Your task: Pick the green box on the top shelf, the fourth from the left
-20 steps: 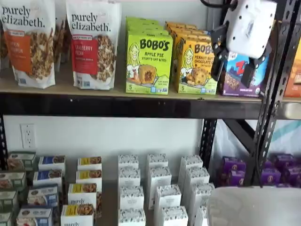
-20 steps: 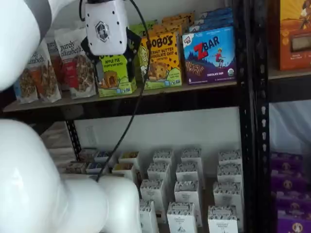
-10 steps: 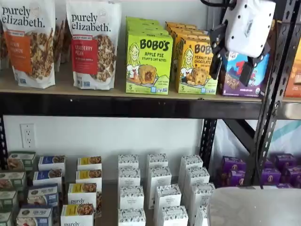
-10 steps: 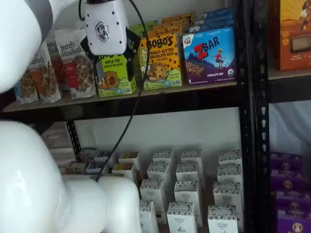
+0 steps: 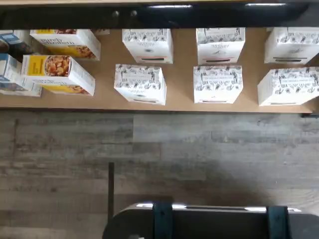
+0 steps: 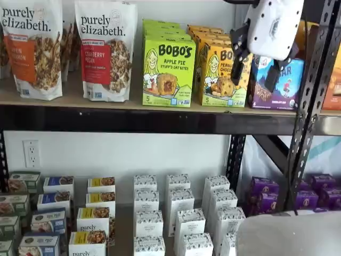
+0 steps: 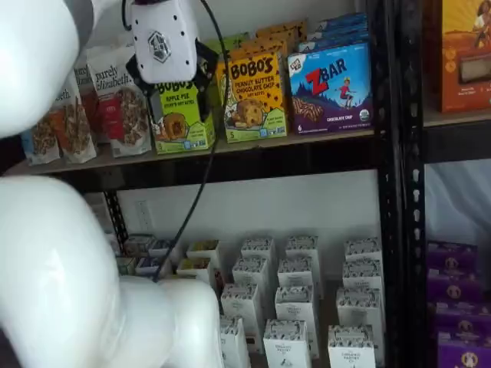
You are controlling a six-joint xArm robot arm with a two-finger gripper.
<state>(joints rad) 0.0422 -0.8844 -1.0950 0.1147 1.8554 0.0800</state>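
The green box (image 6: pixel 168 72), a lime-green Bobo's Apple Pie carton, stands upright at the front of a row on the top shelf (image 6: pixel 133 104). My gripper (image 6: pixel 254 68) hangs in front of the shelf, off to the right of it, before the yellow-orange Bobo's carton (image 6: pixel 221 74) and the ZBar carton (image 6: pixel 277 80). Its two black fingers stand apart with a plain gap and hold nothing. In a shelf view the white gripper body (image 7: pixel 170 80) covers the upper part of the green box (image 7: pixel 182 123). The wrist view shows neither of them.
Two Purely Elizabeth bags (image 6: pixel 104 50) stand left of the green box. A black upright (image 6: pixel 314 80) rises right of the gripper. White cartons (image 5: pixel 140 82) fill the lower shelf above a wood floor (image 5: pixel 199 149). Purple boxes (image 6: pixel 264 193) sit at the lower right.
The gripper has risen a little and drifted left along the top shelf, still open. The boxes have not moved.
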